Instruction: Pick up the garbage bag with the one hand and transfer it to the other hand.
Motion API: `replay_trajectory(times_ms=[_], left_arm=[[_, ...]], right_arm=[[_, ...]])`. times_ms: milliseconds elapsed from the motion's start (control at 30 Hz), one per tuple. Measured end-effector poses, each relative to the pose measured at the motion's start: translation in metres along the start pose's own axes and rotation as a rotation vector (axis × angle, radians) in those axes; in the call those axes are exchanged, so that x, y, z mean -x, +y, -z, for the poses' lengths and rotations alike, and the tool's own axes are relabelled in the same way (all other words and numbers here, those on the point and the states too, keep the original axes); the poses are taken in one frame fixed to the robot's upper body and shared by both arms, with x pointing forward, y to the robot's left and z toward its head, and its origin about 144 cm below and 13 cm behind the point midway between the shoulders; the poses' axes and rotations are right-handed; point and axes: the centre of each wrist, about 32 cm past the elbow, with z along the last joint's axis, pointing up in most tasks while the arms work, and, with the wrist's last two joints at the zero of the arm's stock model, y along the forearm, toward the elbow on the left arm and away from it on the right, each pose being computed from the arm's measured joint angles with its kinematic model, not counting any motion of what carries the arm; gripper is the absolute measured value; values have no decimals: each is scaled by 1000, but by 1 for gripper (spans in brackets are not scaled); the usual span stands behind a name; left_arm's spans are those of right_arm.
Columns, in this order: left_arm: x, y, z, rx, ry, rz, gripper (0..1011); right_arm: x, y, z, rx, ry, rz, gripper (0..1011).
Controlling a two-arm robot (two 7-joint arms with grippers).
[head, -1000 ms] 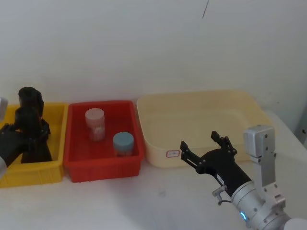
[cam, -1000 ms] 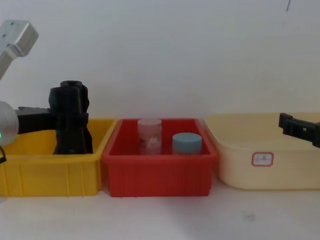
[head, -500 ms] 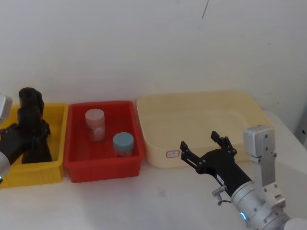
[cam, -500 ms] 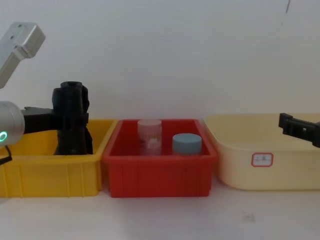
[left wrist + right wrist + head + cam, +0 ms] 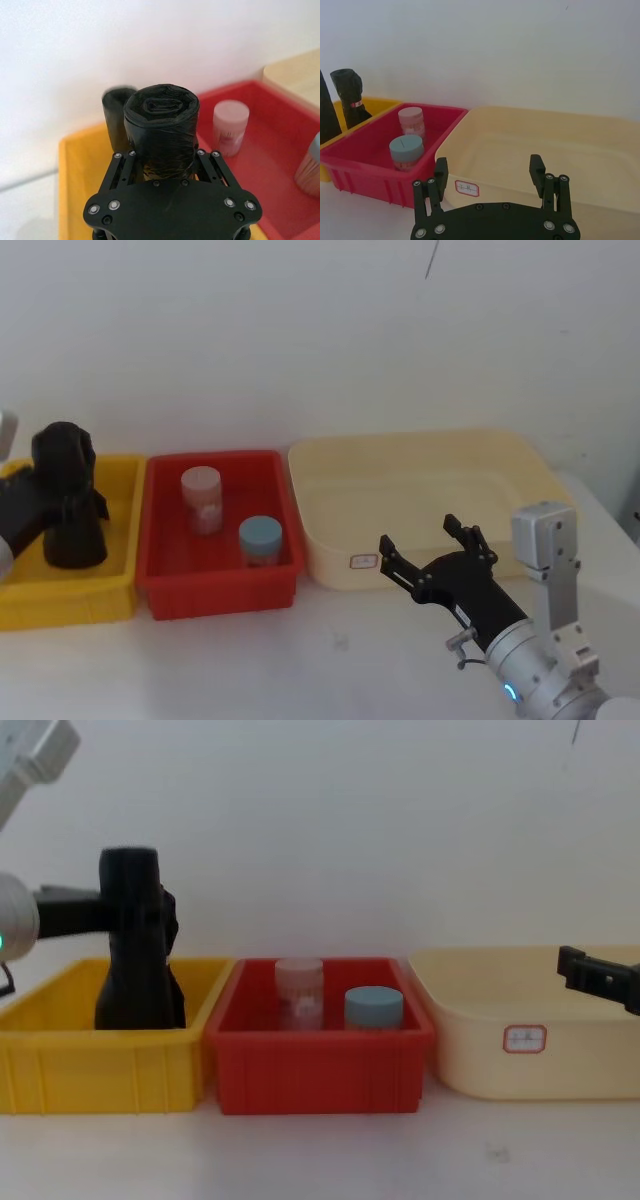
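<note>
The garbage bag [image 5: 128, 945], a smooth black roll wider at its lower end, stands upright over the yellow bin [image 5: 100, 1065]. My left gripper [image 5: 118, 910], on the arm with the green ring, reaches in from the left and is shut on it. In the left wrist view the fingers [image 5: 207, 162] clamp the garbage bag [image 5: 161, 120] from both sides. In the head view the garbage bag [image 5: 72, 535] is at the far left, with my left gripper [image 5: 50, 505] on it. My right gripper [image 5: 418, 535] hovers open in front of the cream tub, holding nothing.
A wrinkly black bundle with a red mark [image 5: 349, 97] stands in the yellow bin [image 5: 60, 595] behind the roll. The red bin [image 5: 215, 590] holds a pink-lidded jar [image 5: 202, 495] and a blue-lidded jar [image 5: 260, 538]. A cream tub [image 5: 420, 445] sits on the right.
My left gripper has lifted the garbage bag upward in the yellow bin, so its top stands higher. The right gripper has stayed in place, open.
</note>
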Motion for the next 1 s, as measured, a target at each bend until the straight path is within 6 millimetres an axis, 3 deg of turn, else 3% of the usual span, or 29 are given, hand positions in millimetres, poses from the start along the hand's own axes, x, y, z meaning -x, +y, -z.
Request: replay_trajectory(times_ms=[500, 1000], left_arm=[[-4, -11, -56, 102, 1, 95, 445], [19, -46, -75, 108, 21, 265, 445]], right_arm=[[0, 0, 0, 0, 0, 0, 1000], [0, 0, 0, 0, 0, 0, 1000]])
